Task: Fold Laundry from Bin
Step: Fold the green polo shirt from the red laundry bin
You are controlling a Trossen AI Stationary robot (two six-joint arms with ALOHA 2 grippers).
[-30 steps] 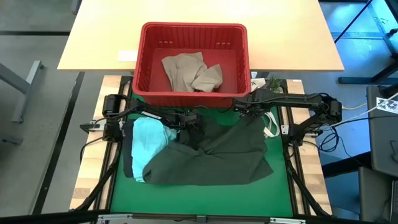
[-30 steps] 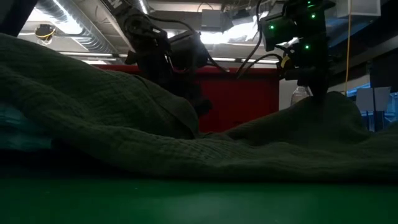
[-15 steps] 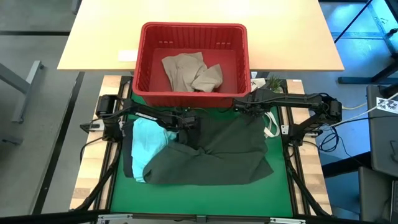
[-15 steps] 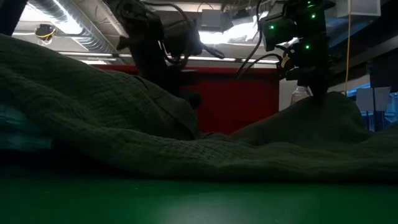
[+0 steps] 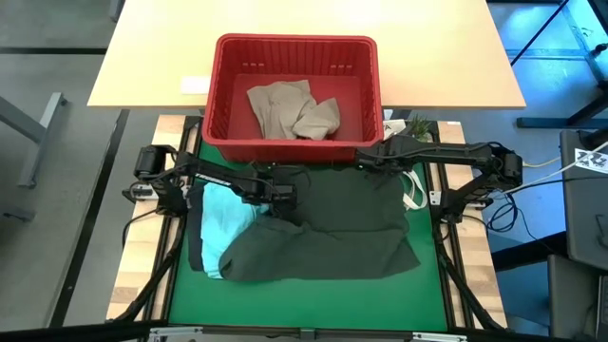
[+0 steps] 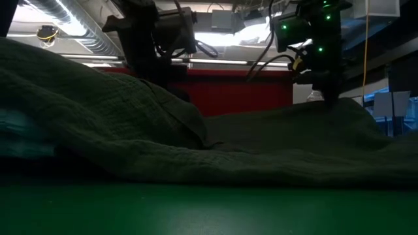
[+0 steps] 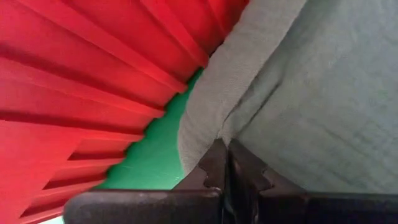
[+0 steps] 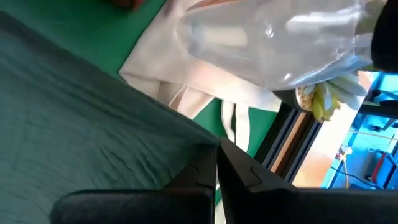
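A: What's on the left?
B: The left gripper (image 5: 282,197) pinches the dark olive garment's (image 5: 332,237) far edge, beside the red bin (image 5: 294,142).
A: And right?
B: The right gripper (image 5: 391,178) clamps the far right corner; bare green mat (image 5: 313,302) lies nearer.

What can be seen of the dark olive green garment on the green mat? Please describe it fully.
The dark olive green garment is a large soft cloth with a crinkled weave, lying mostly spread on the green mat in front of the red bin. Its left part overlaps the light teal garment. Its far edge is pinched at two points: the left gripper and the right gripper are both shut on it.
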